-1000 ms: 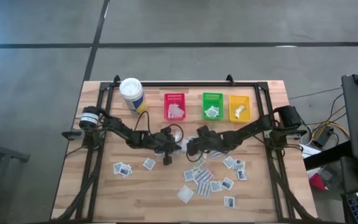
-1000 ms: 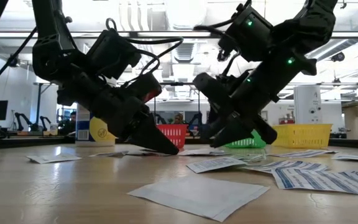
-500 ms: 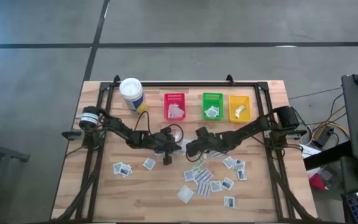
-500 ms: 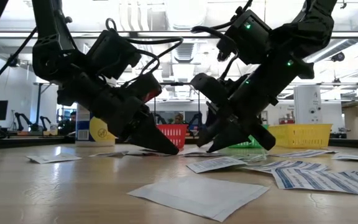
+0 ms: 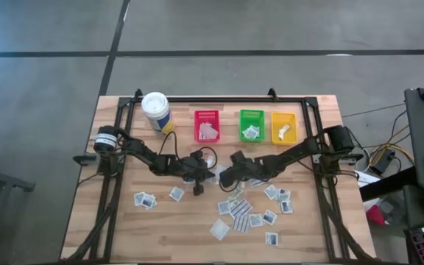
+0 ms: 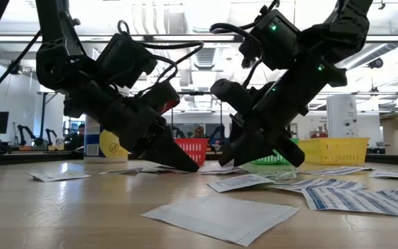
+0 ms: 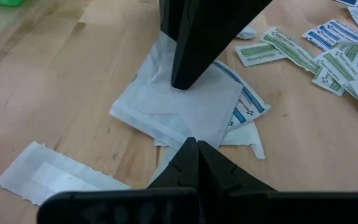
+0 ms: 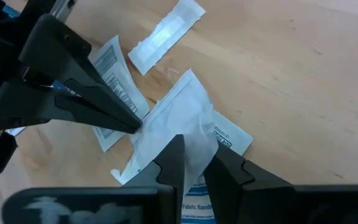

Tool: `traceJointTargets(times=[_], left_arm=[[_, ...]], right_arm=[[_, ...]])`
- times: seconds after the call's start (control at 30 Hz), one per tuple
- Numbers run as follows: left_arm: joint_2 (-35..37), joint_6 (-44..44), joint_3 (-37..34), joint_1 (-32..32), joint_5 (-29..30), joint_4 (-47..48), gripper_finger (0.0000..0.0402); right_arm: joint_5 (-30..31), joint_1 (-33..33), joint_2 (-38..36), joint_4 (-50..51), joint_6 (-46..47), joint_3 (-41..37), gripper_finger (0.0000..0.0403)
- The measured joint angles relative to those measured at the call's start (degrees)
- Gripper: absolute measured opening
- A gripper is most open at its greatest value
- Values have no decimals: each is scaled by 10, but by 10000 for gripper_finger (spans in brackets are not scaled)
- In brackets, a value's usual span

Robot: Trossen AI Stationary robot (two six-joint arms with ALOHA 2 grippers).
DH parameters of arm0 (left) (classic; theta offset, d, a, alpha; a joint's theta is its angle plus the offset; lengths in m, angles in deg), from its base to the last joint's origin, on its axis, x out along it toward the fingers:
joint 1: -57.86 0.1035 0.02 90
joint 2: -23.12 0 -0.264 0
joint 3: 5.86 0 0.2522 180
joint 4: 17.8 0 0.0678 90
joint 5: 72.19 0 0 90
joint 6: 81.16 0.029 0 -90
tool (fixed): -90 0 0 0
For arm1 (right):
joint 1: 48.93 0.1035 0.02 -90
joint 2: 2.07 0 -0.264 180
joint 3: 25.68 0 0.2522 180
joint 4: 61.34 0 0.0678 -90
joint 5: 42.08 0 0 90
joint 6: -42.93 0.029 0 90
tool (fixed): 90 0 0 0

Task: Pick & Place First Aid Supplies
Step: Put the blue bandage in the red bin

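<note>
A pile of first aid supplies lies mid-table. On top is a plain white packet, resting on a blue-printed packet. My left gripper is shut, its tip at the white packet's edge. My right gripper stands over the same packet from the other side. Its fingers are a narrow gap apart, with white paper showing in the gap. My left gripper's shut fingertips touch the white packet's edge, slanting down from the table's left. The packet lies flat on the pile. My right gripper's fingertips stand on the white packet's top face, slanting down from the table's right. The packet stays on the pile.
Red, green and yellow bins stand along the far side, beside a white canister. Loose packets lie near right and near left. An oblong white packet lies close to the pile.
My right gripper's fingers have drawn closer together over the white packet, and the hand has tipped slightly while its fingertips moved a little toward my left gripper. The packets lie as before.
</note>
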Motion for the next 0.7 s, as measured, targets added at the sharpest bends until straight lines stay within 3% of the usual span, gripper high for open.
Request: traceJointTargets(times=[0.3,0.7], left_arm=[[4,-2,0,0,-2,1,0],[24,-2,-1,0,-9,14,0]], right_arm=[[-8,0,-8,-2,-17,2,11],[-12,0,-31,1,-56,2,8]])
